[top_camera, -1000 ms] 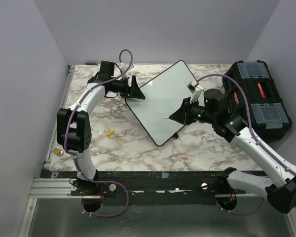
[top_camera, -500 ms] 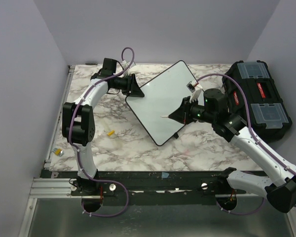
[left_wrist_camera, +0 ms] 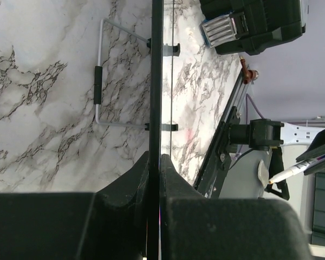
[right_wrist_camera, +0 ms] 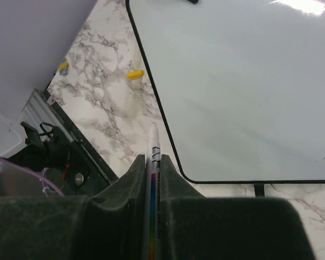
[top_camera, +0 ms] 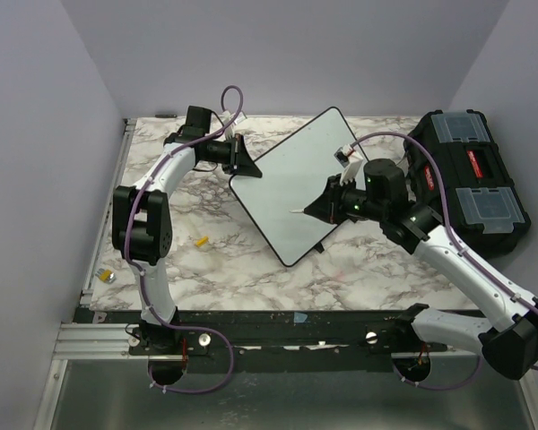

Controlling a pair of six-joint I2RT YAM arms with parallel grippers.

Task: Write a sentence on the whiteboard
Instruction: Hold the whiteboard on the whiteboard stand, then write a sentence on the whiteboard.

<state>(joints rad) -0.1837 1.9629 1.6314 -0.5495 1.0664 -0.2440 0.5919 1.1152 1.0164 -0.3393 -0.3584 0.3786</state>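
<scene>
Walls of pale lavender (top_camera: pixel 36 134) are seen around a white, grey-veined marble tabletop (top_camera: pixel 215 269). A large white whiteboard with a thin black rim (top_camera: pixel 287 179) is laid diagonally at mid-table, near a black plastic toolbox with clear lids (top_camera: pixel 471 184). Its left rim is pinched by the left gripper (top_camera: pixel 242 167). A slim white marker pen (top_camera: pixel 302 210) is clamped in the right gripper (top_camera: pixel 327 204), tip over the board. A small yellow cap (top_camera: pixel 200 241) is seen lying on the marble.

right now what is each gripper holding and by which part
Left gripper: the whiteboard, pinched by its rim near one corner. Right gripper: a marker, held by the barrel, tip sticking out.
</scene>
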